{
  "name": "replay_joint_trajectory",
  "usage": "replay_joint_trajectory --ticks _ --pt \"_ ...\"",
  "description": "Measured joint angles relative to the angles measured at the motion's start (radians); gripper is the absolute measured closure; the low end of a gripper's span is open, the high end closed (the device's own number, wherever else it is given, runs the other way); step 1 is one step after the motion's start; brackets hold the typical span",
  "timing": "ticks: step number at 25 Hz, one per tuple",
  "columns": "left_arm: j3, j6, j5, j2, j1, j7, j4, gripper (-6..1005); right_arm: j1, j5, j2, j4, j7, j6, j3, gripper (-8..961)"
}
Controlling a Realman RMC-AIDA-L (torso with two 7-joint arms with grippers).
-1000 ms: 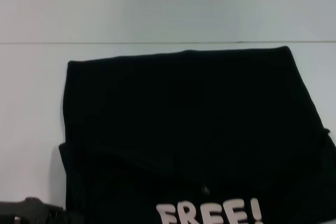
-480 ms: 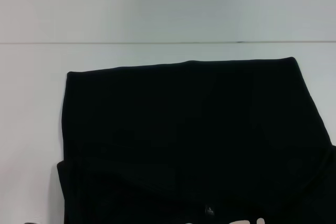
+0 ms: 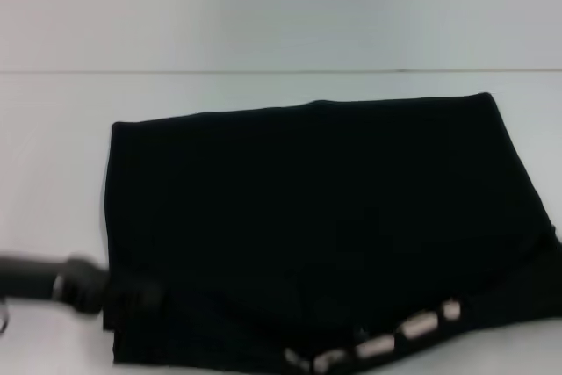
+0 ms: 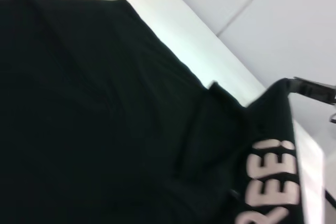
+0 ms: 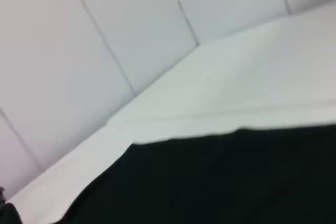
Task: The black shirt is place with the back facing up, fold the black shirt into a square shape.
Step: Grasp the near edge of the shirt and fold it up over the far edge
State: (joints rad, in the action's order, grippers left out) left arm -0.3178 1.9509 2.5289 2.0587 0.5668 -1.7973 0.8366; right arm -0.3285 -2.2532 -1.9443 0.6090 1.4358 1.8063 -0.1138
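The black shirt [image 3: 307, 217] lies on the white table [image 3: 53, 173] as a wide dark block, plain side up. Its near edge is raised, and a strip of pale lettering [image 3: 378, 346] shows edge-on along it. My left gripper [image 3: 132, 292] comes in low from the left and is shut on the shirt's near left corner. In the left wrist view the shirt [image 4: 105, 129] fills the left and lower part of the picture, its lettering [image 4: 270, 182] hangs on a lifted flap, and a dark piece, apparently my right gripper [image 4: 312, 88], sits at that flap's raised corner. The right wrist view shows the shirt [image 5: 236, 182] as a dark band along the bottom.
The table's far edge [image 3: 263, 70] meets a pale wall [image 3: 263, 6]. Bare white tabletop lies to the left of the shirt and beyond it.
The near flap with the lettering has been lifted and carried away from me, so the letters now show only as a thin strip. My left gripper has moved forward with that corner.
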Motion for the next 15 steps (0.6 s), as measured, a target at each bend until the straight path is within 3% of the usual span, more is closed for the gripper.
replay_joint_trajectory --ticks 7,11,15 --pt "-0.006 -0.289 -0.008 -0.061 0.170 -0.067 -0.165 925 -0.129 0.000 0.002 -0.054 0.015 -0.224 0.007 929" --pt "-0.041 -0.488 -0.009 -0.064 0.222 -0.101 -0.190 922 -0.193 -0.002 0.001 -0.114 0.029 -0.374 -0.001 928" --pt "-0.078 -0.676 -0.013 -0.052 0.243 -0.109 -0.205 920 -0.255 -0.005 -0.008 -0.158 0.068 -0.519 -0.020 929"
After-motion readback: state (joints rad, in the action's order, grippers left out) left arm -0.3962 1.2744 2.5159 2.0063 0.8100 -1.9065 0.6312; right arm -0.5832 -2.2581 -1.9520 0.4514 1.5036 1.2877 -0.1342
